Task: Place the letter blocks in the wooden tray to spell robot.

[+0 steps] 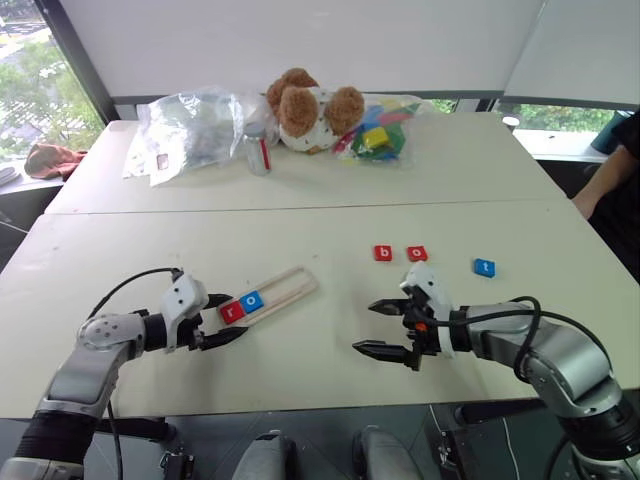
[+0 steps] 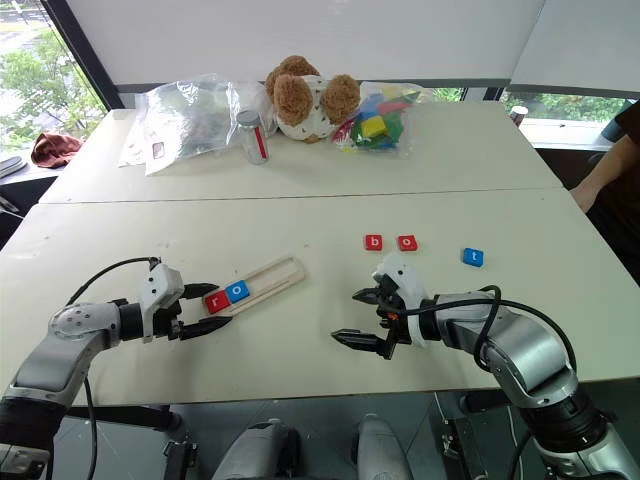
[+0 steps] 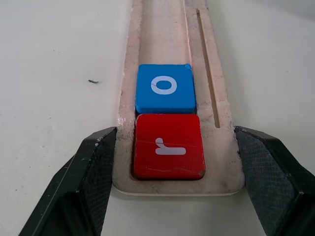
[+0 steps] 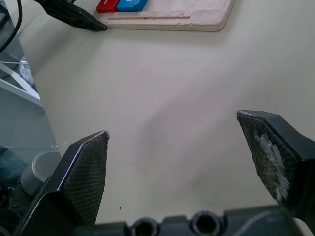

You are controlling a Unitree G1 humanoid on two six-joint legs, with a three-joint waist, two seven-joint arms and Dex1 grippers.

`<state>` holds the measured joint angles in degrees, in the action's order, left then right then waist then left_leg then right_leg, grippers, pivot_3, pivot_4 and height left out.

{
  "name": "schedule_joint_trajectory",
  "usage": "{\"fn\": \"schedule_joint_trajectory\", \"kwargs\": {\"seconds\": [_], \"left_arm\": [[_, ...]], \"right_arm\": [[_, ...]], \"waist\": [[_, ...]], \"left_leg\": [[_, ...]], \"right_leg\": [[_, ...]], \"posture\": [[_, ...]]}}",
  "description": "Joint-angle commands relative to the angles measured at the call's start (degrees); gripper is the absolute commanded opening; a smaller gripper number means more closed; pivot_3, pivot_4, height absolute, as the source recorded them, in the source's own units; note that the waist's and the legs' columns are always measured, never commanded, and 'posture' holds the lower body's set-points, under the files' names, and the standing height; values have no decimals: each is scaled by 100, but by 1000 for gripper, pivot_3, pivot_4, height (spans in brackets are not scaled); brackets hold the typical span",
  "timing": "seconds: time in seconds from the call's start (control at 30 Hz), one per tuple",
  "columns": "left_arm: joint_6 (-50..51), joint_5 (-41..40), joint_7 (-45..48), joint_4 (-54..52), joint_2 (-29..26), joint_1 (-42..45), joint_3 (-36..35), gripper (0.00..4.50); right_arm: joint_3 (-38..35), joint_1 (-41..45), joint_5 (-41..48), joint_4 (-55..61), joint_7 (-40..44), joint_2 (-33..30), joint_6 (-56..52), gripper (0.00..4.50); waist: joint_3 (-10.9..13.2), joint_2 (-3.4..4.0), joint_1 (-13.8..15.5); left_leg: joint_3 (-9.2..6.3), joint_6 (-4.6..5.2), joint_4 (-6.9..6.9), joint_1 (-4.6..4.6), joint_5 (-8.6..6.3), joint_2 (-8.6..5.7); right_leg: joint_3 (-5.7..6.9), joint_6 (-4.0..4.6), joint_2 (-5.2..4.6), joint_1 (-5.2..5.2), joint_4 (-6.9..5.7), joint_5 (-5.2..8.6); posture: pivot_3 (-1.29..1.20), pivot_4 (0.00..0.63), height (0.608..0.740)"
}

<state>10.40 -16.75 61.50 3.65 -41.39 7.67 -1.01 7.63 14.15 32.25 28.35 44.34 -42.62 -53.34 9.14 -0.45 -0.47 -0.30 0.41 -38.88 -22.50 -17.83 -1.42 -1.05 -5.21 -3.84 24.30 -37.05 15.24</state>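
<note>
Toward the worktop's front-left edge, wooden tray (image 1: 288, 288) with red r (image 1: 232, 311) and blue o (image 1: 253, 301) seated, its end clamped by the left hand (image 1: 234, 315); red b (image 1: 383, 253), red o (image 1: 417, 253) and blue t (image 1: 484, 267) still loose on the worktop right of centre, beyond the wide-open, empty right hand (image 1: 365, 327).

A: Tray (image 1: 285, 291) lies left of centre on the near table (image 1: 300, 360) — r block (image 3: 169, 146) at its near end, o block (image 3: 165, 88) touching just behind it.

B: Loose blocks?

A: Right of the tray, farther back — b block (image 1: 383, 253), second o block (image 1: 417, 253) just beside it, t block (image 1: 484, 267) apart to the right.

B: Far table?

A: Bags (image 1: 190, 130), jar (image 1: 257, 150), teddy bear (image 1: 310, 110), in a row.
</note>
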Motion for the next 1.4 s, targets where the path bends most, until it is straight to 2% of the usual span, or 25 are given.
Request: {"fn": "schedule_joint_trajectory", "kwargs": {"seconds": [0.03, 0.17, 0.3, 0.57, 0.73, 0.8, 0.83, 1.03, 1.17, 1.4], "left_arm": [[169, 3, 401, -159, -87, 282, 329, 3086], [-29, 95, 998, -49, -75, 1027, 749, 3086], [-363, 325, 1518, 556, 236, 1794, 1297, 3086], [-1556, 1010, 1541, 2973, 1258, 3175, 1714, 3086], [-1997, 1135, 1709, 3754, 1531, 3500, 1705, 3086], [-2023, 1126, 1806, 3800, 1553, 3499, 1697, 4120], [-1980, 1089, 1859, 3763, 1560, 3466, 1678, 4459], [-1692, 953, 1895, 3051, 1276, 3134, 1457, 4490], [-1191, 765, 1795, 2369, 731, 2926, 1074, 4490], [184, 220, 1312, 1350, -182, 2728, 105, 4490]], "right_arm": [[-454, -43, 21, 3, -128, -36, 88, 4500], [-915, 12, -274, -481, -636, 87, 268, 4500], [-1128, 85, -742, -903, -1246, 285, 615, 4500], [-1407, -133, -1216, -658, -2033, 590, 817, 4500], [-1377, -209, -1294, -492, -2197, 705, 724, 4500], [-1367, -159, -1293, -459, -2273, 803, 673, 4500], [-1349, -138, -1333, -461, -2323, 845, 675, 4500], [-1137, 152, -1471, -555, -2482, 1056, 582, 4500], [-1029, 710, -1390, -775, -2774, 1646, 269, 4500], [-728, 1347, -1574, -1661, -3147, 2576, 168, 4500]], "waist": [[0, 0, 23], [1, -3, 66], [1, -2, 99], [2, -3, 106], [1, -3, 103], [1, -3, 101], [1, -3, 101], [1, -3, 83], [2, -4, -68], [3, -4, -31]], "left_leg": [[0, 0, -1, 0, 0, 0], [0, 0, -12, -4, 0, -2], [1, -1, -12, -4, 1, -3], [6, 3, -24, -18, 3, -3], [11, 7, -29, -17, 3, -7], [11, 7, -30, -13, 3, -7], [10, 7, -30, -12, 3, -7], [9, 7, -30, -12, 3, -5], [4, 5, -27, -11, 4, 5], [0, 3, -24, -10, 4, 8]], "right_leg": [[0, 0, 0, -2, 0, 0], [0, -1, 0, -4, 0, 0], [1, -1, 2, 1, -2, 0], [5, -3, 25, 12, -10, -1], [11, -5, 34, 9, -15, -1], [10, -5, 34, 6, -18, -2], [10, -5, 35, 6, -18, -2], [9, -5, 35, 5, -18, -1], [2, -5, 36, 11, -23, -1], [7, -5, 36, 14, -30, -1]], "posture": [[0, 150, 740], [0, 150, 740], [0, 150, 740], [0, 150, 740], [0, 150, 740], [0, 150, 740], [0, 150, 740], [0, 150, 740], [0, 150, 740], [0, 150, 740]]}}
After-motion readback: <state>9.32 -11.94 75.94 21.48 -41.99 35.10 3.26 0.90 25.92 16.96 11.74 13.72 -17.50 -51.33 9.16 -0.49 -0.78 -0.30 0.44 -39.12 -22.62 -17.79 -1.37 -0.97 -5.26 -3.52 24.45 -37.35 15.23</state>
